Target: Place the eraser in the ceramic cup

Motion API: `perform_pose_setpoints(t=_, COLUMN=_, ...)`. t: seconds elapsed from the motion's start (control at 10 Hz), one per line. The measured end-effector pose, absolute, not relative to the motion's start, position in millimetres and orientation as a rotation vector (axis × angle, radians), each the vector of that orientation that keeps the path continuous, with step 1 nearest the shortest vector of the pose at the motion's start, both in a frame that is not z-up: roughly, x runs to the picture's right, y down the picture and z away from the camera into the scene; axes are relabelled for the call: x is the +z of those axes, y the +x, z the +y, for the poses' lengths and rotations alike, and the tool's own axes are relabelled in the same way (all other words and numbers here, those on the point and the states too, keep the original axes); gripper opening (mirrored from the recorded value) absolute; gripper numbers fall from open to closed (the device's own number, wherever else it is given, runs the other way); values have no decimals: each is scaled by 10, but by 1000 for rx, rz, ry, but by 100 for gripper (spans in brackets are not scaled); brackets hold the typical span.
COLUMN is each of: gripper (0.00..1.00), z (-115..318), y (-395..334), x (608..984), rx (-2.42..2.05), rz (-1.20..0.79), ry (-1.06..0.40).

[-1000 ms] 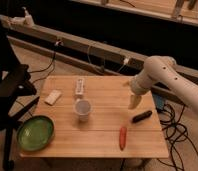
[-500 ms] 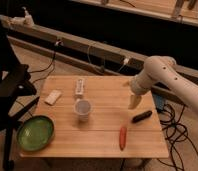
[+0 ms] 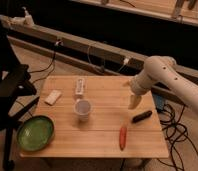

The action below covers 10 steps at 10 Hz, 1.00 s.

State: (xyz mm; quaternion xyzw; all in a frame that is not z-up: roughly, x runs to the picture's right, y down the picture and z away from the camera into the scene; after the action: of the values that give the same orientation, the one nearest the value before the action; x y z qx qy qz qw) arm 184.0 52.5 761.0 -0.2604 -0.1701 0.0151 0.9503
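The eraser (image 3: 142, 116), a small black bar, lies on the wooden table (image 3: 104, 137) near its right edge. The ceramic cup (image 3: 82, 109), small, white and round, stands upright near the table's middle, well left of the eraser. My gripper (image 3: 134, 102) hangs from the white arm (image 3: 164, 77) that comes in from the right. It points down and hovers well above and a little left of the eraser, apart from it. Nothing shows in the gripper.
An orange-red carrot-like stick (image 3: 123, 136) lies near the front edge, below the eraser. A green bowl (image 3: 35, 132) sits at the front left corner. A pale beige block (image 3: 53, 97) and a white oblong object (image 3: 80, 87) lie at the back left. Cables hang right of the table.
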Motion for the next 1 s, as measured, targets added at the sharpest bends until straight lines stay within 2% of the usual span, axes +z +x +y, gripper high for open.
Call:
perform_pose_setpoints(t=0.1, gripper=54, z=572, y=1865, x=7560, rx=11, rz=-342, ry=-540)
perform_pose_setpoints(t=0.2, gripper=47, z=578, y=1845, x=7563, rx=9, rz=-345, ry=-537)
perform_pose_setpoints(t=0.3, gripper=45, z=565, y=1825, x=7594, rx=16, rz=-346, ry=-535)
perform_pose_setpoints(t=0.6, gripper=45, z=586, y=1877, x=7683, rx=15, rz=-342, ry=-535)
perform_pose_setpoints(t=1.0, gripper=45, z=690, y=1922, x=7588, rx=31, rz=-318, ry=-554)
